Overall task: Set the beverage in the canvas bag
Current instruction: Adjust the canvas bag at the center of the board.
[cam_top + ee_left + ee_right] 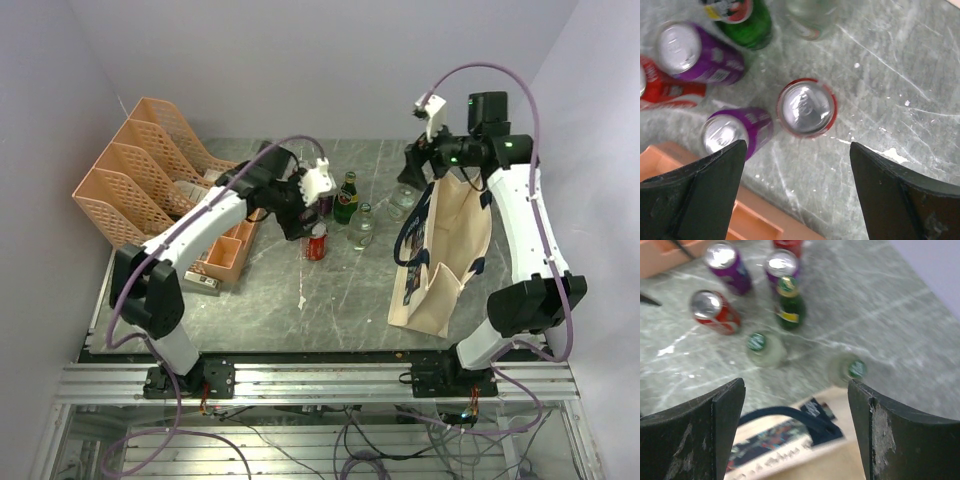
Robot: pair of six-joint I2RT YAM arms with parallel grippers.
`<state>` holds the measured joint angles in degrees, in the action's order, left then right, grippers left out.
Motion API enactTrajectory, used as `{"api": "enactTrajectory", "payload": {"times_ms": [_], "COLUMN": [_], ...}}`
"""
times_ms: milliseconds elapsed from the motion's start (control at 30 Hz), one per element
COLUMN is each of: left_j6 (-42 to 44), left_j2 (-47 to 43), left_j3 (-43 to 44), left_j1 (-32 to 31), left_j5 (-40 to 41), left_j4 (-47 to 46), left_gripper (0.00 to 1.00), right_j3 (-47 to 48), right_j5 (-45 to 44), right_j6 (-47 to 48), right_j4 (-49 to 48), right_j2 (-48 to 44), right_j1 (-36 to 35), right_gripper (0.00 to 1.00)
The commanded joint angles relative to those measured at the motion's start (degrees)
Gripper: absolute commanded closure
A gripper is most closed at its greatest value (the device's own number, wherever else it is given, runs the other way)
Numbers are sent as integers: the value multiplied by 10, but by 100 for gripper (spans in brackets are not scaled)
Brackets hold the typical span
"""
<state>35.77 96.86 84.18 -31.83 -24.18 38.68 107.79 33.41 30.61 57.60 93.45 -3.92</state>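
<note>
Several beverages stand mid-table: an upright red can (317,242) (806,108), two purple cans (735,132) (697,52), a green bottle (346,198) and two clear bottles (362,226) (850,370). My left gripper (797,146) (298,218) hovers open above them, with the red can just beyond its fingertips and nothing between them. The canvas bag (445,255) (805,450) is cream with navy handles (790,415) and stands at the right. Above the bag's mouth my right gripper (796,385) (418,165) hangs open and holds nothing.
Orange file trays (150,170) line the left side, and a low orange tray (715,220) lies just under the left fingers. Another red can (665,90) stands upright by the purple cans. Walls close in on the left, back and right.
</note>
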Motion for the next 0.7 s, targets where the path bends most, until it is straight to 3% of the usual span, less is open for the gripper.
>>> {"api": "enactTrajectory", "payload": {"times_ms": [0, 133, 300, 467, 667], "left_j6": [-78, -146, -197, -226, -232], "left_j2": [-71, -129, -182, -213, -238], "left_j3": [-7, -43, -59, -69, -80], "left_j1": [76, 164, 223, 261, 279], "left_j5": [-44, -37, 7, 21, 18], "left_j4": [-38, -94, -128, -148, -148], "left_gripper": [5, 4, 0, 0, 0], "right_j3": [-51, -95, -118, -123, -128], "right_j5": [83, 65, 17, -28, -74], "right_j6": [-60, -83, -90, -75, -62], "right_j4": [-67, -135, -172, -183, -192], "right_j2": [-15, -10, 37, 92, 143], "right_j1": [-61, -131, -215, -283, -314], "right_gripper": [16, 14, 13, 11, 9]}}
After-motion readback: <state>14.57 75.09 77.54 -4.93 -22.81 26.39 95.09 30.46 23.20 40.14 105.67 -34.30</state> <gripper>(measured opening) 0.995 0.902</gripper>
